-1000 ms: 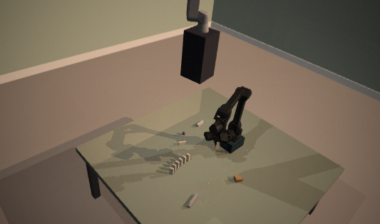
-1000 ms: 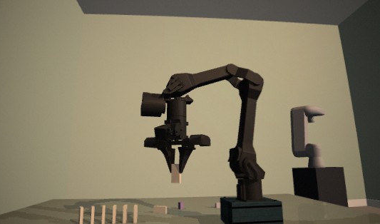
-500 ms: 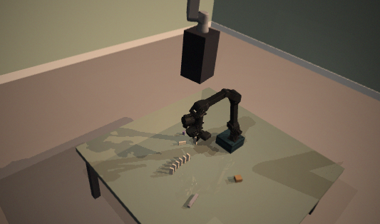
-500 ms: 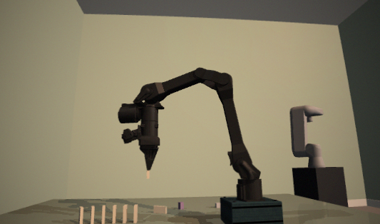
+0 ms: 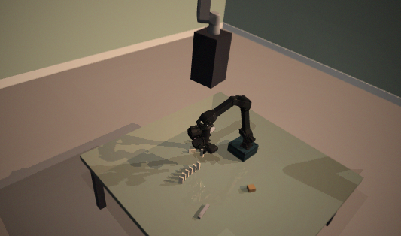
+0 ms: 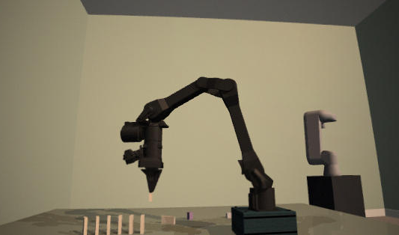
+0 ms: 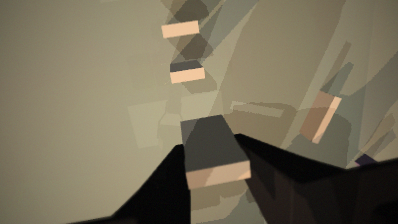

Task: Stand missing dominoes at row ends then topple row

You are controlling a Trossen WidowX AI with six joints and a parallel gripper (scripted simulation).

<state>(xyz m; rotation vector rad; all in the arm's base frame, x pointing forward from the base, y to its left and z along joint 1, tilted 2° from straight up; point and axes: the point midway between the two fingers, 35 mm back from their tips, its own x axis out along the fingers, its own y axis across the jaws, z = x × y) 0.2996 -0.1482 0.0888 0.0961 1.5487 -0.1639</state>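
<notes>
An orange block (image 5: 251, 188) lay on the surface (image 5: 302, 188). A small purple cube (image 6: 190, 215) sat apart. A black pedestal (image 5: 211, 57) stood behind.
</notes>
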